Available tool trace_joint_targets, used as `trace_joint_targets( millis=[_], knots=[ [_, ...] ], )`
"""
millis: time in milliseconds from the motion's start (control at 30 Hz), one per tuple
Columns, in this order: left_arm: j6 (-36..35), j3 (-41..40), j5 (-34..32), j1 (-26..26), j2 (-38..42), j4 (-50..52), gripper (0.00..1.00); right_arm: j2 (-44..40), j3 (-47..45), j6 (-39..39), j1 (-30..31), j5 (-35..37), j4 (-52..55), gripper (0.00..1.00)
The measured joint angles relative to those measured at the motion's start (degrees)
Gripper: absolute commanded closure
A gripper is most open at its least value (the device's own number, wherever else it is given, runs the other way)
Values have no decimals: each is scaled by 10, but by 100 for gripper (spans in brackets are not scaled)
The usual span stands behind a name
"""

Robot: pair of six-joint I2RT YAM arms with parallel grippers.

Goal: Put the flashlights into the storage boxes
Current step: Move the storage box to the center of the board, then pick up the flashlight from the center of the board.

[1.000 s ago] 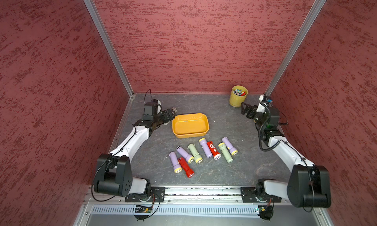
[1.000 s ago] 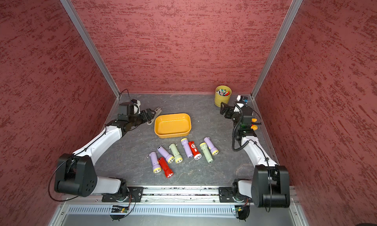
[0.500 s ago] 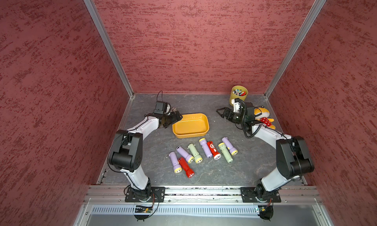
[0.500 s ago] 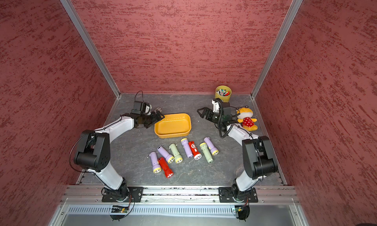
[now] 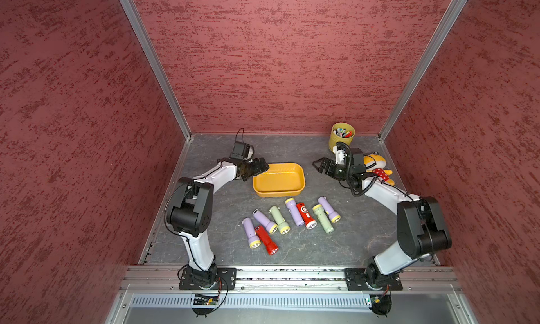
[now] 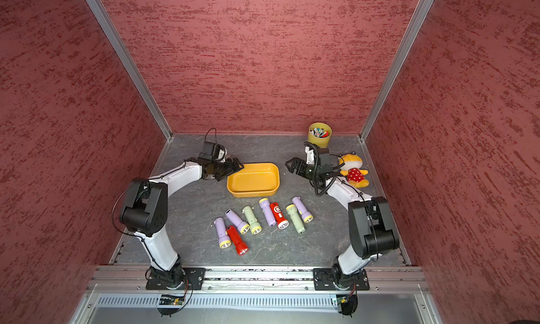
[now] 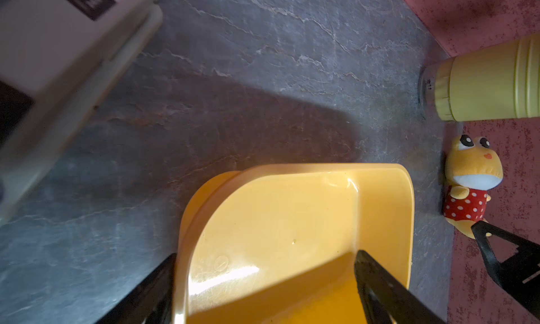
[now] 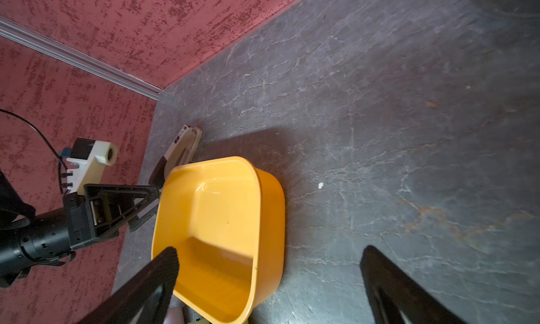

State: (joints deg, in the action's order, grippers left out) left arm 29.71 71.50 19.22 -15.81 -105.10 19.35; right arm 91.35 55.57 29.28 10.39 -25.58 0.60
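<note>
Both arms have swung in to the orange tray, left gripper and right gripper jaws wide, holding nothing; your flashlights, lying nearer on the counter, look light and slick, so pinch mid-barrel.

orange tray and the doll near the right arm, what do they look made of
Orange tray: likely moulded plastic, smooth and glossy; it shows bright highlights and rounded corners. Doll: seemingly plush fabric, matt and fuzzy, with a red white-dotted cloth dress.

Blurred stapler, yellow cup, storage box, each cropped in left wrist view
</note>
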Motion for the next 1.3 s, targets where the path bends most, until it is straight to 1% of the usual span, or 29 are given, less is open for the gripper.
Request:
trace_joint_targets(
  millis=[200,467,600,667,767,833,867,900,933,1000,1067,1200,1300],
  knots=[
    [0,24,11,-30,-15,-2,8,-9,22,-38,0,30,66,3],
    [0,53,27,-58,-39,-8,8,-57,22,-78,1,80,148,6],
    [0,51,27,-60,-36,-10,8,-75,22,-93,5,105,195,14],
    [0,33,20,-56,-18,-14,8,-89,22,-99,10,122,234,19],
    [-1,-10,-7,-46,37,-14,8,-112,22,-101,31,141,294,28],
    [-9,-45,-41,-40,92,-16,8,-127,22,-96,56,149,332,38],
    [-13,-57,-53,-38,113,-18,7,-133,22,-91,68,151,346,36],
    [-19,-73,-68,-36,140,-25,7,-138,22,-84,81,152,360,11],
    [-24,-87,-79,-36,163,-33,7,-141,22,-77,92,152,371,1],
    [-35,-117,-92,-36,200,-52,8,-144,17,-67,111,147,382,1],
    [-46,-159,-92,-37,236,-81,7,-145,7,-54,130,146,387,1],
    [-58,-255,-79,-42,305,-122,7,-146,-3,-30,163,170,405,1],
    [-61,-303,-75,-46,349,-136,7,-152,-4,-16,183,184,407,1]
  ],
)
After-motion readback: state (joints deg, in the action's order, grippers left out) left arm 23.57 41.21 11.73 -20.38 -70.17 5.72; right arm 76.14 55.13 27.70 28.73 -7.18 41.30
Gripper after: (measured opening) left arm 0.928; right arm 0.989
